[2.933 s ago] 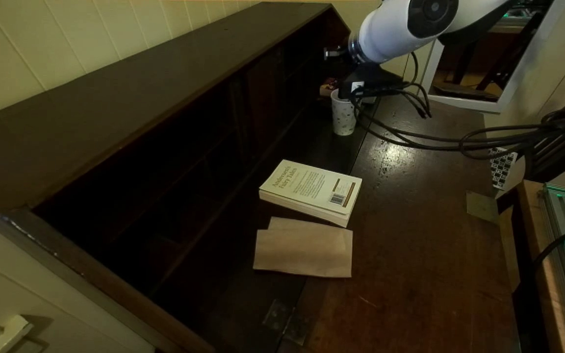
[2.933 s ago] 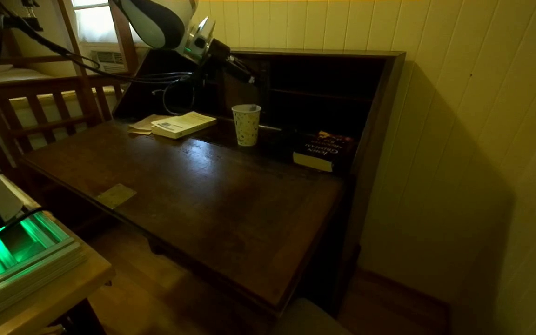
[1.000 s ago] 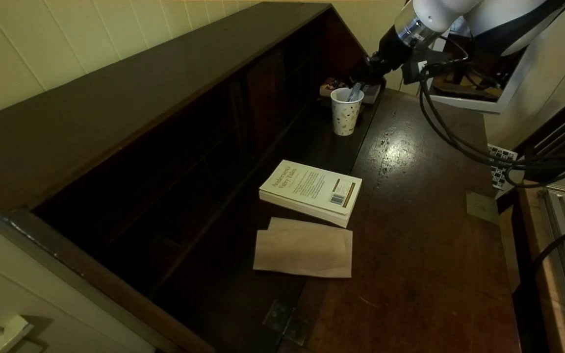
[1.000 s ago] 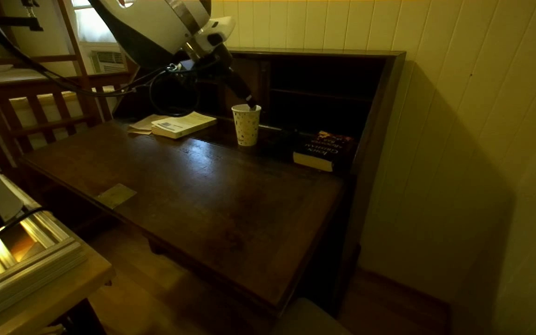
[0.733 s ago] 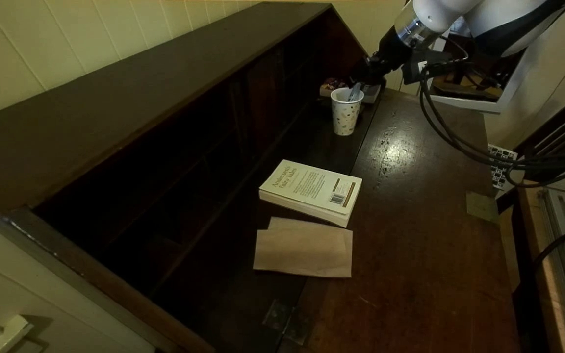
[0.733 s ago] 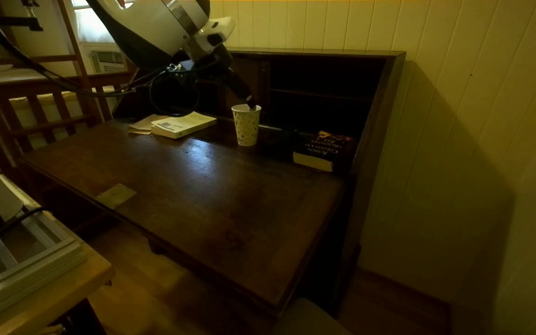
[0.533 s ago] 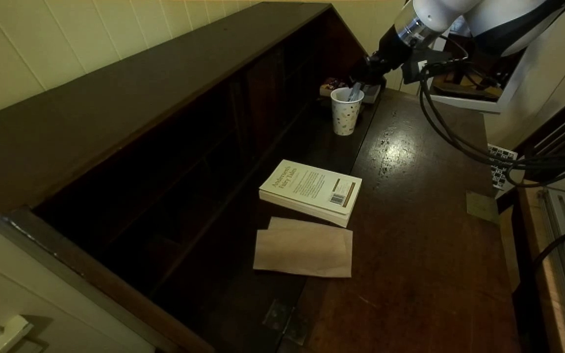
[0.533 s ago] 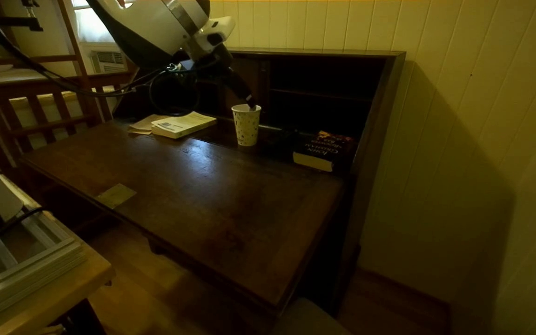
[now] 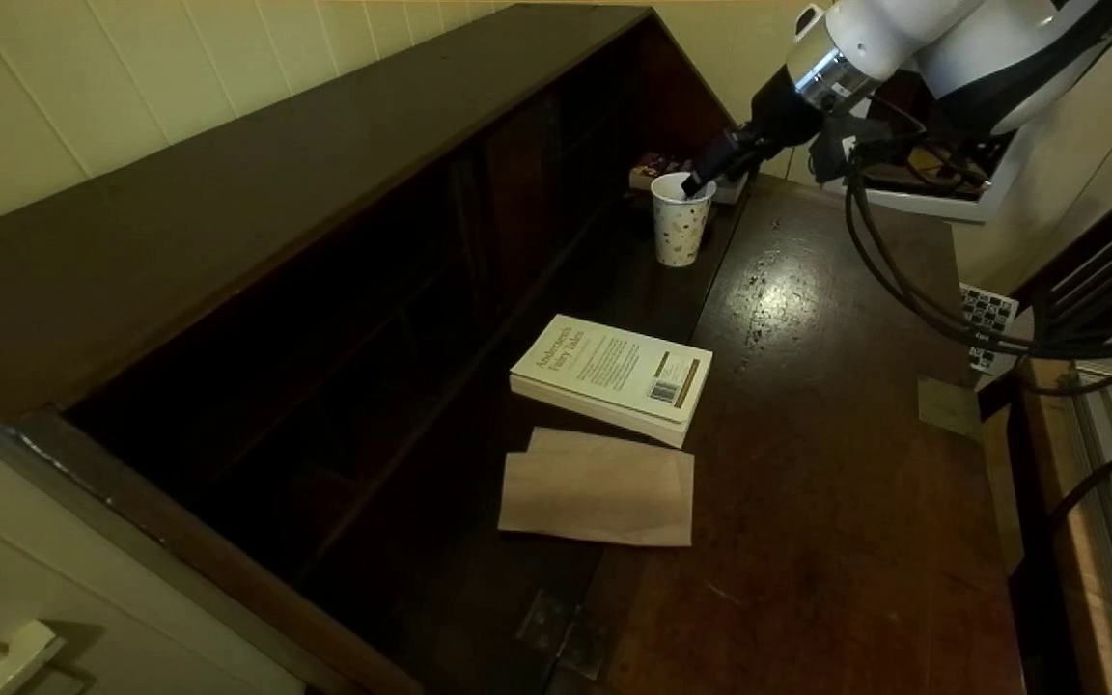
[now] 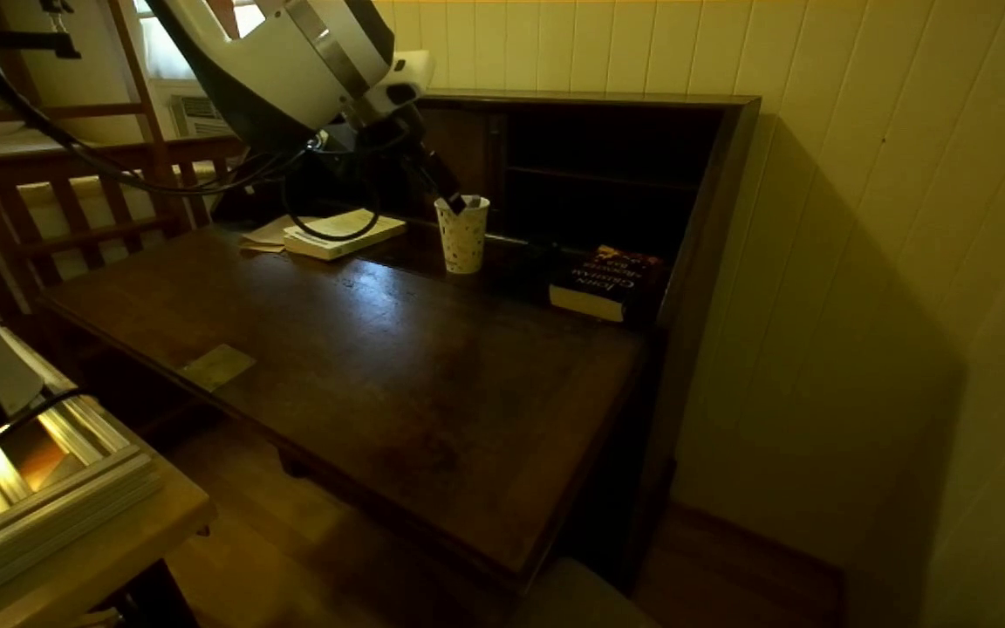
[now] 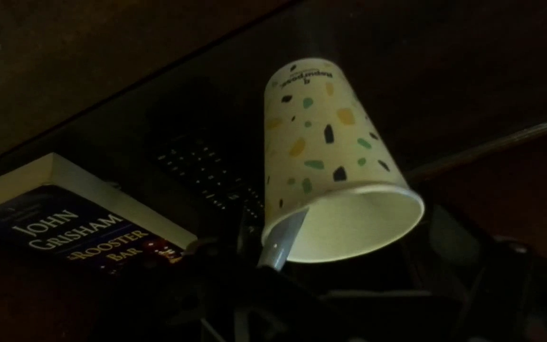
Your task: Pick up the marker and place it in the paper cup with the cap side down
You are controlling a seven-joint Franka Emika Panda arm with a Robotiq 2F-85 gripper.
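Observation:
The paper cup stands upright on the desk, white with coloured specks. It also shows in an exterior view and in the wrist view. The grey marker leans in the cup against the rim in the wrist view. Its upper end sticks out and its lower end is hidden inside, so I cannot tell where the cap is. My gripper is at the cup's mouth, tilted, with a dark fingertip overlapping the rim in both exterior views. The fingers look apart in the dark wrist view, with the marker near one finger.
A white book and folded brown paper lie on the desk. A dark thick book lies beyond the cup, with a dark object with small white marks beside it. The desk's shelves rise behind.
The gripper has come down to the cup since the oldest frames. In the last half second it has tilted and shifted, and its finger now covers the marker in an exterior view. The cup has not moved.

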